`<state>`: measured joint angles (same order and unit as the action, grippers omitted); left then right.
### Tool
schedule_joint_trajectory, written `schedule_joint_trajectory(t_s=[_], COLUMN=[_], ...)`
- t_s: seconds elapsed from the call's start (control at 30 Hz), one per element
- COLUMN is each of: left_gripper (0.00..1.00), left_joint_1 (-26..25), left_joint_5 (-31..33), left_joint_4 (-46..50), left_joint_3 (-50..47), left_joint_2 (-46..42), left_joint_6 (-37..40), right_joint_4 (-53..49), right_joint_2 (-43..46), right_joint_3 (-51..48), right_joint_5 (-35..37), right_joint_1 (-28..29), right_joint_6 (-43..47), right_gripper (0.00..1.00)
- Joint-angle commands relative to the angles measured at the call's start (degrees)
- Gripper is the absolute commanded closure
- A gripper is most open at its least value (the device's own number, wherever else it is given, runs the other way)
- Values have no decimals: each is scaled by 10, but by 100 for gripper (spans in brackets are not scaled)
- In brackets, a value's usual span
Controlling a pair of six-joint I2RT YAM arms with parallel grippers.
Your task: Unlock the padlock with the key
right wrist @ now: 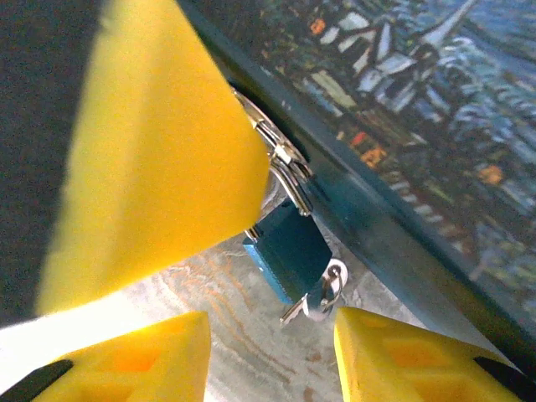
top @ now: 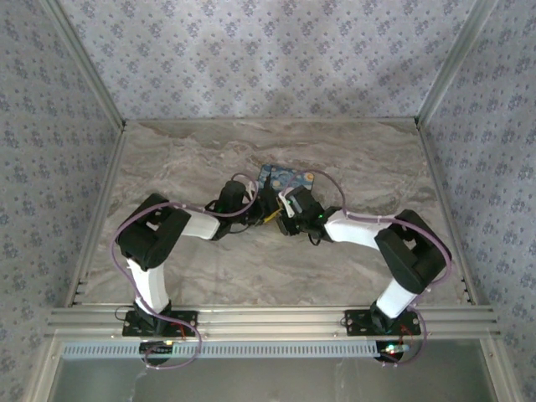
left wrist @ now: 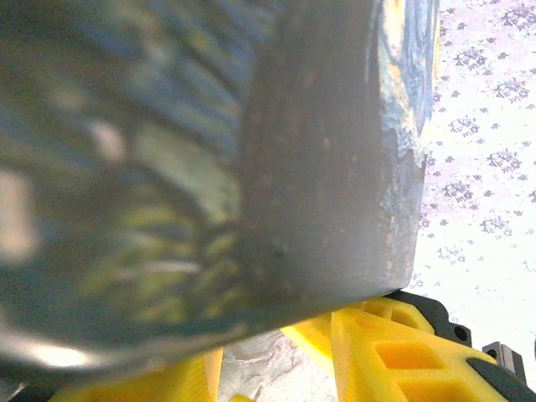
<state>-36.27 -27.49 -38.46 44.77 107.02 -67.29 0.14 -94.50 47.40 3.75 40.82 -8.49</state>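
Observation:
A blue padlock hangs by its silver shackle from the front of a tin box printed with a painting. A silver key on a small ring sits at the padlock's lower end; I cannot tell whether it is in the keyhole. My right gripper is open just short of the padlock and key, with nothing between its yellow fingers. A big yellow finger covers the shackle's left part. My left gripper is open under the box's blurred side, with bare table showing in the gap.
The box stands at the middle of the marble-patterned table, with both grippers crowded against its near side. Patterned walls close in the back and both sides. An aluminium rail runs along the near edge.

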Motion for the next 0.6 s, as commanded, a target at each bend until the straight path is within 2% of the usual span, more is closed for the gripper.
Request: schedule_joint_trajectory(t_s=[0.0, 0.2, 0.37, 0.57], left_gripper=[62, 62, 62, 62], left_joint_1=[3, 7, 9, 18], left_joint_5=[-1, -4, -7, -4], left_joint_4=[12, 11, 13, 13], left_joint_3=[-1, -1, -5, -20], left_joint_2=[-16, -18, -25, -46], left_joint_6=[11, 7, 5, 6], right_joint_4=[15, 33, 23, 2], right_joint_2=[-14, -46, -79, -107], right_joint_3=[22, 33, 62, 80], right_joint_5=[54, 115, 135, 139], right_joint_1=[6, 26, 32, 31], right_joint_6=[7, 8, 11, 8], right_gripper=[54, 53, 54, 61])
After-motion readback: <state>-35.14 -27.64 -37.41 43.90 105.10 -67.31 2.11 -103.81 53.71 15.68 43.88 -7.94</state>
